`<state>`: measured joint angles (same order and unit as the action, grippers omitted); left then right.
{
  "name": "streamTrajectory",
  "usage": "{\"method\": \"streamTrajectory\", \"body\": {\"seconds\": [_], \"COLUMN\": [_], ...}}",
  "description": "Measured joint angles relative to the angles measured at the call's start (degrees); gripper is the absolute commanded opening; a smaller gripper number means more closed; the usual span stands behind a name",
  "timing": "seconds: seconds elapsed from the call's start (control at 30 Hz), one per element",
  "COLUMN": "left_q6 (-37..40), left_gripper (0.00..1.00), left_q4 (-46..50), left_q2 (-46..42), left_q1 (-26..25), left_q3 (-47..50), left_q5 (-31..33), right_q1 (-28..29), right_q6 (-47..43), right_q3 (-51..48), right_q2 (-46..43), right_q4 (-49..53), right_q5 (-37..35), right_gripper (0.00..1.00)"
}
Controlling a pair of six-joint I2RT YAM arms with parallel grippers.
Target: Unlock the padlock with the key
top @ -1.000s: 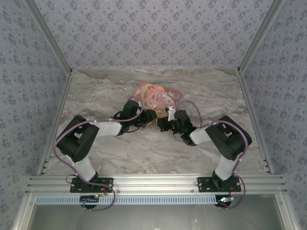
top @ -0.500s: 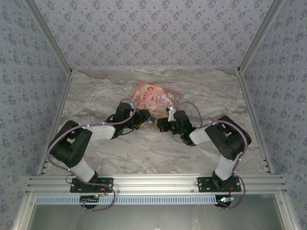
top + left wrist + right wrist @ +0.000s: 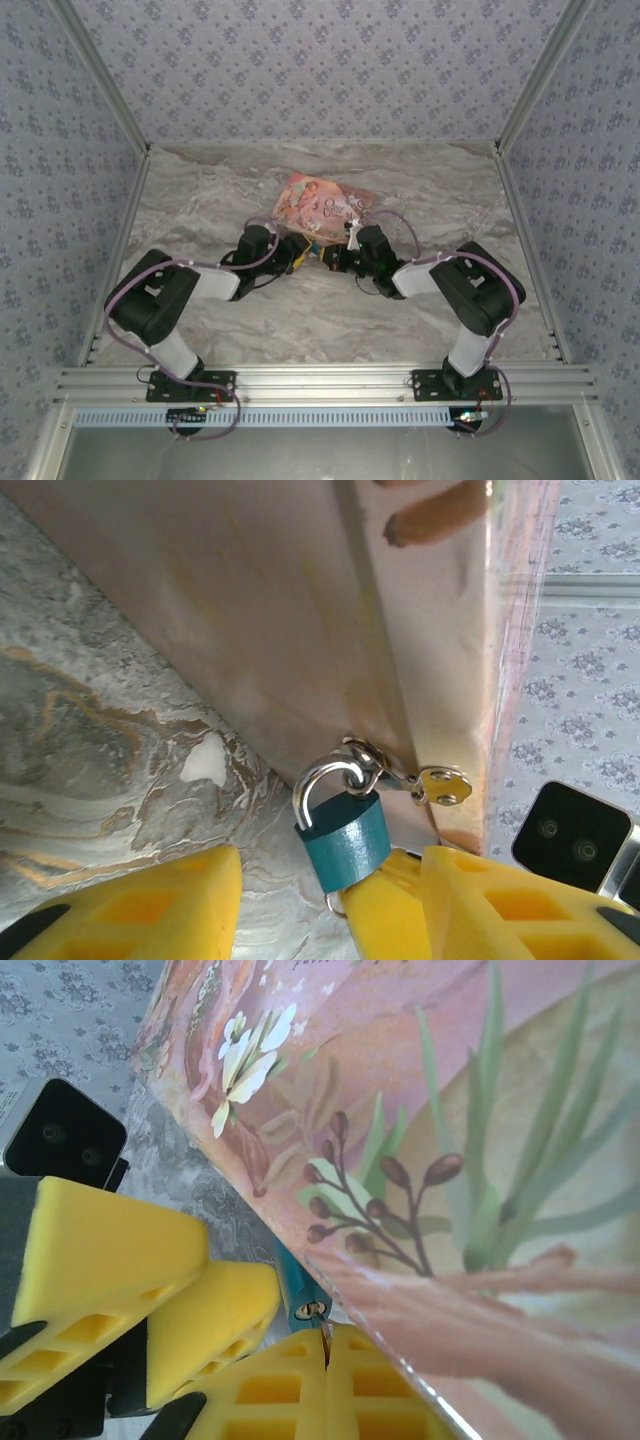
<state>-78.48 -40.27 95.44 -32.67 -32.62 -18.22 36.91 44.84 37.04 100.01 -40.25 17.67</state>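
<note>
There, right hand [image 3: 326, 1355] pinches the key [image 3: 322, 1331], tip against the padlock [image 3: 345, 840]; left hand [image 3: 320, 892] gapes around it. Insertion step, I reckon: next, push in and twist.

My overhead view evenly bright and sharp, soft shadows on the marble table [image 3: 330, 320], 2 wrist views softer (close range), pink box [image 3: 300, 610] a washed-out blur near my left lens, padlock [image 3: 345, 835] crisp, glare on its shackle, yellow foam pads [image 3: 270, 1400] blurred

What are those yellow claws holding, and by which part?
The right gripper pinches the key by its handle end, tip at the padlock; the left gripper holds nothing.
</note>
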Motion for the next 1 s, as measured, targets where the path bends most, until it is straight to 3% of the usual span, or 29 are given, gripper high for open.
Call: {"method": "streamTrajectory", "body": {"seconds": [0.57, 0.77, 1.0], "left_q6": [-7.37, -9.01, -9.05], "left_gripper": [0.34, 0.23, 0.24], "left_q4": [-12.96, -15.50, -15.45], "left_q2": [8.66, 9.75, 9.66], "left_q1": [-1.88, -2.40, -2.64], "left_q3": [-0.24, -0.24, -0.22], "left_q5": [-0.55, -0.44, -0.42], "right_q1": [0.02, 0.17, 0.15], "right_q6": [1.05, 1.29, 1.36], "right_q3": [1.40, 1.79, 1.79], "right_q2": [-0.11, -0.26, -1.27], "right_q4": [3.19, 4.31, 5.66], "right_q5": [1.25, 1.20, 0.98], "right_gripper": [0.02, 0.03, 0.03]}}
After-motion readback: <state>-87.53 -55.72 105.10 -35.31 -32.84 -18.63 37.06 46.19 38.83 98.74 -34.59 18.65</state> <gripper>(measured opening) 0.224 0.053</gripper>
